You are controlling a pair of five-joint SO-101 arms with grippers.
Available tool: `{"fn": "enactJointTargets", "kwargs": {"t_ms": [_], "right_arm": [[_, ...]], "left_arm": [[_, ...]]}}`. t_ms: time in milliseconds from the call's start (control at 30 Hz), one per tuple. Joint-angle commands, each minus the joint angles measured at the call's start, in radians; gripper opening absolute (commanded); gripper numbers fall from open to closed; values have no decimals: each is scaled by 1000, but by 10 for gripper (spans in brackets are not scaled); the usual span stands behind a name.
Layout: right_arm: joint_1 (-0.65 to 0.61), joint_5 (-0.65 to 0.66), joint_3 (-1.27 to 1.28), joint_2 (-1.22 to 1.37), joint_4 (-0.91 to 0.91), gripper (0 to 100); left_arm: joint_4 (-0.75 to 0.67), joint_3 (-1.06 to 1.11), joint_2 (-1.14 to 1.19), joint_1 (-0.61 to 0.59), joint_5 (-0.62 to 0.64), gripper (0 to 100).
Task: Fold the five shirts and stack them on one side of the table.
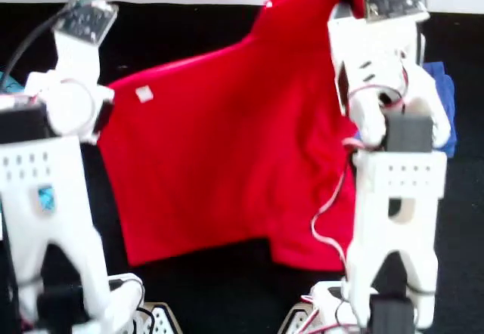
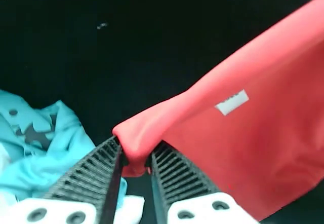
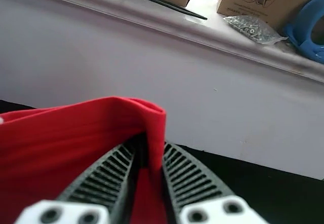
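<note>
A red shirt [image 1: 227, 160] hangs spread between the two arms above the black table [image 1: 197, 289]; its white tag [image 1: 144, 94] faces up. My left gripper [image 2: 135, 159] is shut on a bunched corner of the red shirt [image 2: 243, 133], seen at the cloth's left edge in the high view [image 1: 104, 115]. My right gripper [image 3: 149, 155] is shut on a folded edge of the red shirt [image 3: 61, 138], lifted at the far right corner [image 1: 346, 5]. The shirt's lower hem droops onto the table near the right arm's base.
A light blue patterned shirt [image 2: 40, 153] lies crumpled on the table beside the left gripper, its edge showing at the far left [image 1: 7, 85]. A blue cloth [image 1: 446, 100] lies behind the right arm. A pale wall [image 3: 152, 62] rises beyond the table's far edge.
</note>
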Motion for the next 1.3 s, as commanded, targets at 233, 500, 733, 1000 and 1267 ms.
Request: {"fn": "enactJointTargets", "kwargs": {"t_ms": [233, 500, 733, 1000, 1267], "right_arm": [[-5, 11, -375, 328, 188, 5], [-4, 6, -375, 499, 351, 5], [-4, 11, -452, 499, 325, 5], [-5, 11, -766, 492, 504, 5], [-28, 12, -1222, 490, 839, 5]], "left_arm": [[235, -618, 503, 10, 2, 9], [259, -656, 704, 10, 2, 9], [259, -677, 696, -15, 5, 9], [333, -736, 475, -82, 3, 9], [334, -601, 76, -84, 3, 9]]}}
